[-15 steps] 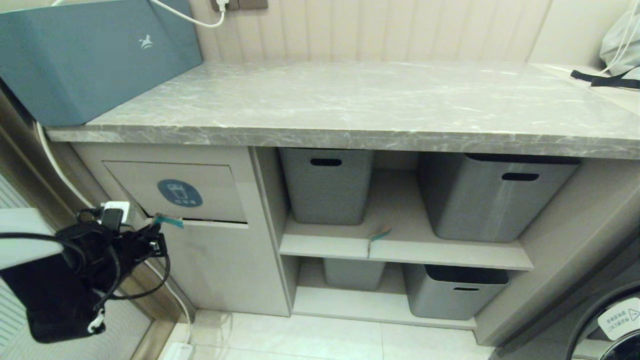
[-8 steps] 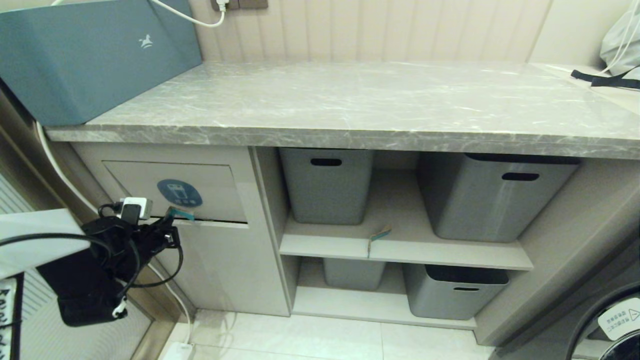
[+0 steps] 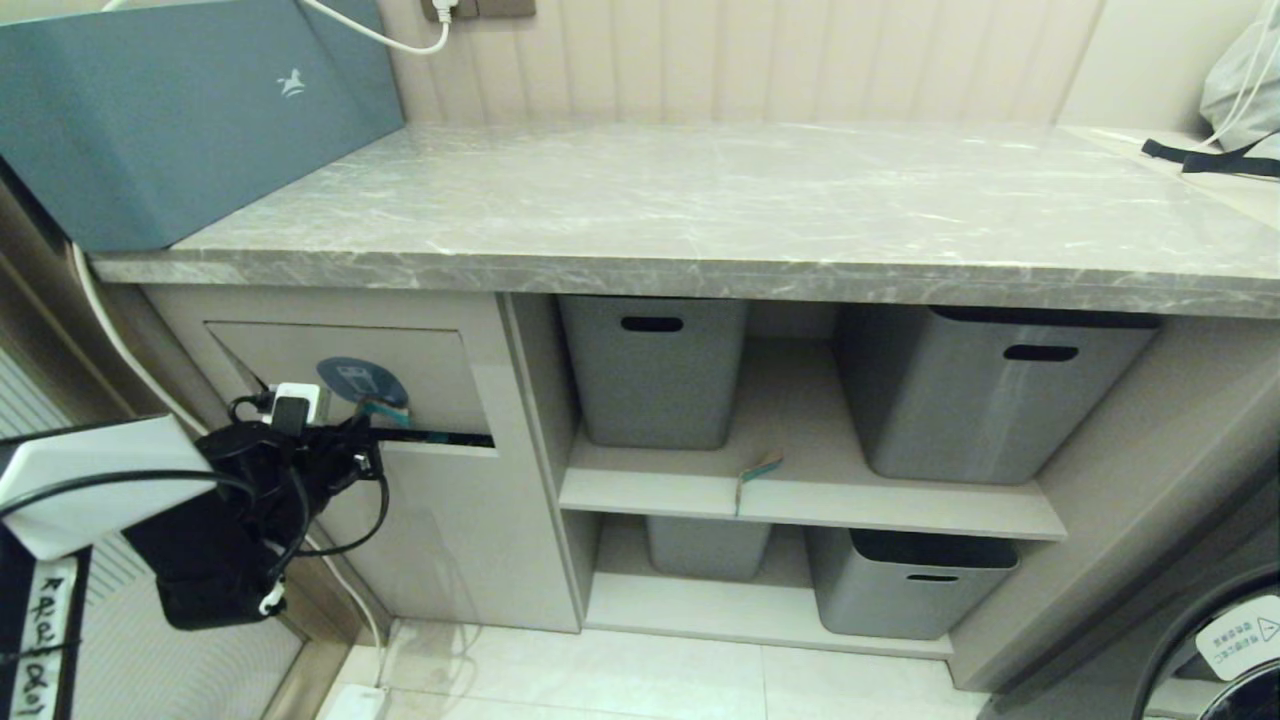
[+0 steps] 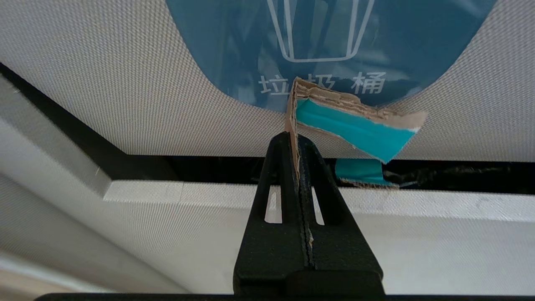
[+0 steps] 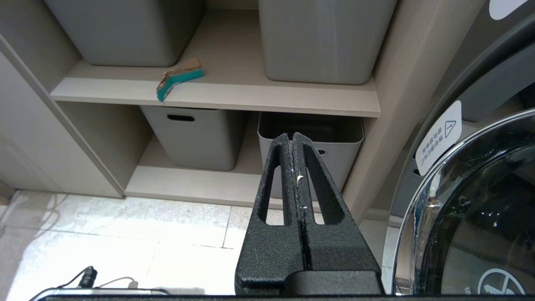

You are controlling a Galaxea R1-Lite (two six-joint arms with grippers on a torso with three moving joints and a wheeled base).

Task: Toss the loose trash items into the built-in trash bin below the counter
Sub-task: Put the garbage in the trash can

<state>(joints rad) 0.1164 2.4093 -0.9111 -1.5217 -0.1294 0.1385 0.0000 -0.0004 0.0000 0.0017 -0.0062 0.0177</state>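
Clamped on a cardboard scrap [image 4: 355, 125], the left gripper [image 4: 297, 140] has advanced to the trash flap [image 3: 340, 375], pressing the scrap against its blue sticker [image 4: 234, 46]. Pushing the flap inward comes next, I judge.

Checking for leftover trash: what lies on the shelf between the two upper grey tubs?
One cardboard scrap, turquoise and brown, lies near the shelf's front edge between the tubs, seen in head and right wrist views.

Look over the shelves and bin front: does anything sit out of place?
Yes. A torn cardboard scrap lies loose on the upper shelf between the grey tubs, overhanging its front edge. Another scrap sits caught in the bin flap's gap.
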